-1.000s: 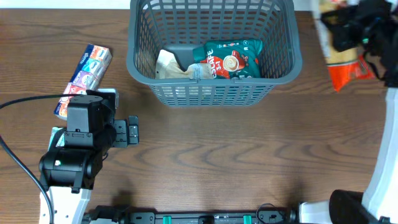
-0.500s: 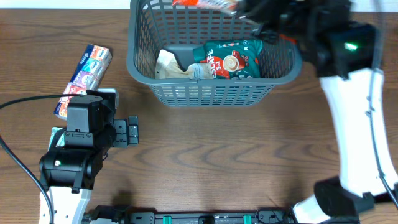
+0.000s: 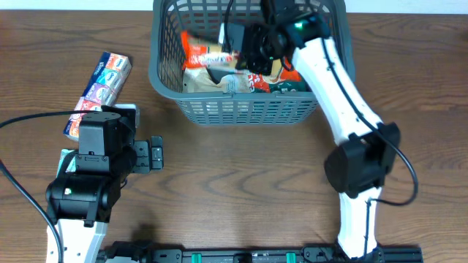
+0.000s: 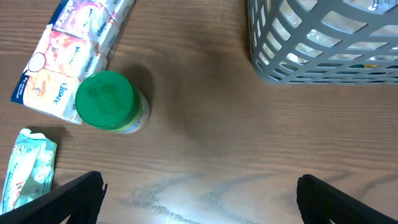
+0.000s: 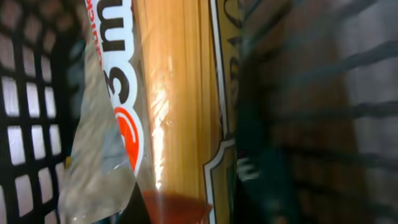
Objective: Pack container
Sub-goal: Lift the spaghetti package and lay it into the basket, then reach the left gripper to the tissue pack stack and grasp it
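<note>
The dark grey lattice container (image 3: 248, 111) stands at the back middle of the table. My right gripper (image 3: 250, 51) reaches down into it, shut on a spaghetti packet (image 3: 205, 52) with orange-red and clear wrapping, which lies across the middle of the basket. In the right wrist view the packet (image 5: 174, 93) fills the frame against the basket wall (image 5: 31, 124); the fingers are hidden. A teal bag (image 3: 290, 85) and a beige packet (image 3: 199, 80) lie in the basket. My left gripper (image 4: 202, 199) is open and empty over bare table.
A tissue multipack (image 3: 99, 84) lies at the left, also seen in the left wrist view (image 4: 68, 50). A green-lidded jar (image 4: 109, 99) stands beside it and a pale teal packet (image 4: 25, 171) lies nearer. The basket corner (image 4: 323, 56) is at upper right.
My right arm has swung from the far right over the basket and down into it, carrying the spaghetti packet leftward. The left arm has not moved.
</note>
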You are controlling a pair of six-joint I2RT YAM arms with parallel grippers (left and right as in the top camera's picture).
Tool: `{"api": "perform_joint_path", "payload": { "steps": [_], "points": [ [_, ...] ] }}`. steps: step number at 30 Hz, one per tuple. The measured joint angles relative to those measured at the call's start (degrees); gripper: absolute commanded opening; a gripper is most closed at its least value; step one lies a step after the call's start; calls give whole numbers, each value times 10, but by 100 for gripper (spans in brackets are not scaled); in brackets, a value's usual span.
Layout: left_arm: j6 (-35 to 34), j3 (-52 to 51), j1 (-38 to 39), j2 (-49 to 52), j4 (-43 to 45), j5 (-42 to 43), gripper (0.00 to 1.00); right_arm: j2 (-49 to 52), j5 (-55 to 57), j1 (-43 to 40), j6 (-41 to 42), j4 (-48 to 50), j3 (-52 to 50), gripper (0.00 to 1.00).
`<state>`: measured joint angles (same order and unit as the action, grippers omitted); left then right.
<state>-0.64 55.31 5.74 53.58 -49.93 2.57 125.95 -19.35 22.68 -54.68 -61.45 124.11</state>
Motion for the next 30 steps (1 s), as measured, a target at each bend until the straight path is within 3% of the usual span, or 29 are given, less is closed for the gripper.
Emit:
{"api": "perform_joint_path", "payload": {
  "steps": [3,6,9,10,11,12,17,24,30],
  "points": [
    [0,0,0,0,0,0,99,26,9,0,0,-32,0,3],
    [0,0,0,0,0,0,99,34,10,0,2,-41,0,33],
    [0,0,0,0,0,0,98,33,8,0,7,-39,3,50],
    [0,0,0,0,0,0,99,32,8,0,7,-39,5,62],
    [0,0,0,0,0,0,99,30,7,0,12,-39,7,95],
    [0,0,0,0,0,0,98,28,7,0,12,-38,8,99],
    [0,0,0,0,0,0,99,-3,9,0,35,-7,24,99],
    [-7,22,-1,4,-10,-5,98,-120,54,-31,156,58,99,99],
    [-8,214,-60,78,-97,-30,98,-246,101,-167,289,30,127,99]
  ]
}}
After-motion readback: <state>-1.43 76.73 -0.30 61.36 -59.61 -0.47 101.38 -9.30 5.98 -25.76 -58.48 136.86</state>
